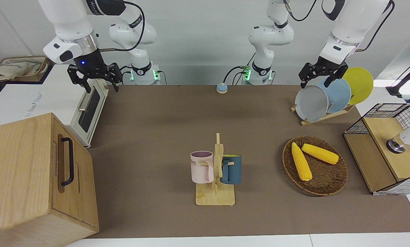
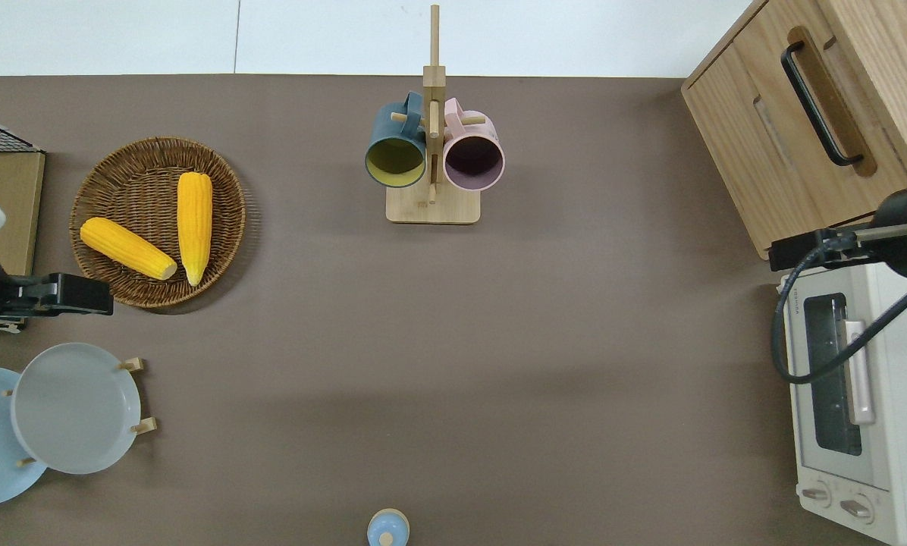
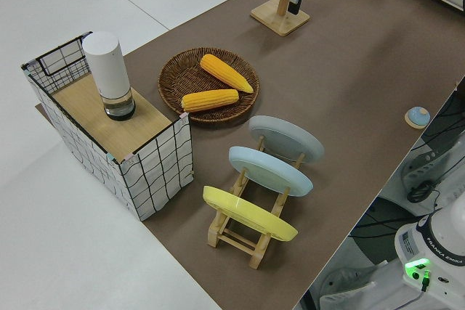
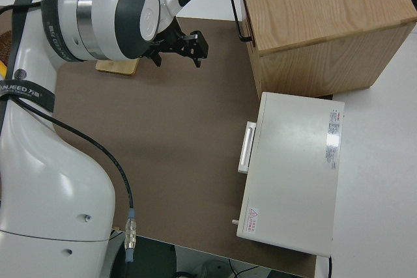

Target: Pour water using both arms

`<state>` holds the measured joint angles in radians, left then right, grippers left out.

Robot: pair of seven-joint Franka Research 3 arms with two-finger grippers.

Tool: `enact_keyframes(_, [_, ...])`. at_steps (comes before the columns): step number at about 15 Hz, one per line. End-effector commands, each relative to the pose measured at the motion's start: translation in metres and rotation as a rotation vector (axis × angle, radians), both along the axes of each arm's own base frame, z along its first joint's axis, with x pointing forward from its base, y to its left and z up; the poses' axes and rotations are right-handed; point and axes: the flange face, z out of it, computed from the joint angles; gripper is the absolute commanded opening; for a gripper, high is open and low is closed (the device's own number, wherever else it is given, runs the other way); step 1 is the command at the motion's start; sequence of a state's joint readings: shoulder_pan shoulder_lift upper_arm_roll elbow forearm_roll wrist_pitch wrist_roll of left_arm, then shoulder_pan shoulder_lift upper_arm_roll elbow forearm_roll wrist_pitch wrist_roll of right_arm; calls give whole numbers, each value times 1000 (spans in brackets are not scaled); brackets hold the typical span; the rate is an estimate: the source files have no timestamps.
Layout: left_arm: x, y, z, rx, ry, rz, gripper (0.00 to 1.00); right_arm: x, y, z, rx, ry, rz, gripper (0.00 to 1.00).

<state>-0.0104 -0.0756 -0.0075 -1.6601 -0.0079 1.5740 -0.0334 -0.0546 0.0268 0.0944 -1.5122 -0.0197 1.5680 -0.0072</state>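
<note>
On the wooden peg stand mid-table hung a pink ceramic mug (image 1: pixel 202 167) and a teal ceramic mug (image 1: pixel 231 169), well away from both arms; right gripper (image 1: pixel 94 77) and left gripper (image 1: pixel 322 73) hovered wide-jawed, empty, roughly equally distant.

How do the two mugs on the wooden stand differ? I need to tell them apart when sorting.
The pink mug is pale with printed lettering; the blue mug is dark teal with a yellow inside. The pink mug hangs toward the right arm's end, the blue toward the left arm's. Both hang by their handles on the mug stand.
</note>
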Motion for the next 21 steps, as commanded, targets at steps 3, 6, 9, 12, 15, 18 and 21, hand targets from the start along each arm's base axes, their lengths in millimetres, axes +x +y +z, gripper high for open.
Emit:
enact_keyframes(3, [-3, -1, 2, 2, 5, 7, 1000, 1, -3, 0, 9, -4, 12, 983])
enact_keyframes(6, [-5, 4, 8, 30, -8, 6, 1000, 1, -3, 0, 9, -4, 16, 983])
enact_keyframes(9, [-4, 11, 9, 30, -11, 17, 1000, 3, -2, 0, 10, -21, 23, 983])
enact_keyframes(12, [-3, 24, 12, 31, -16, -12, 1000, 10, 1, 0, 5, -83, 100, 983])
enact_keyframes(15, [-4, 86, 16, 38, -23, -37, 998, 15, 24, -5, 1, -133, 204, 983])
enact_keyframes(18, [-3, 138, 13, 42, -18, -106, 998, 21, 58, -17, -13, -199, 320, 983])
enact_keyframes(21, [-7, 206, 6, 47, -17, -174, 998, 30, 75, -32, -34, -304, 461, 983])
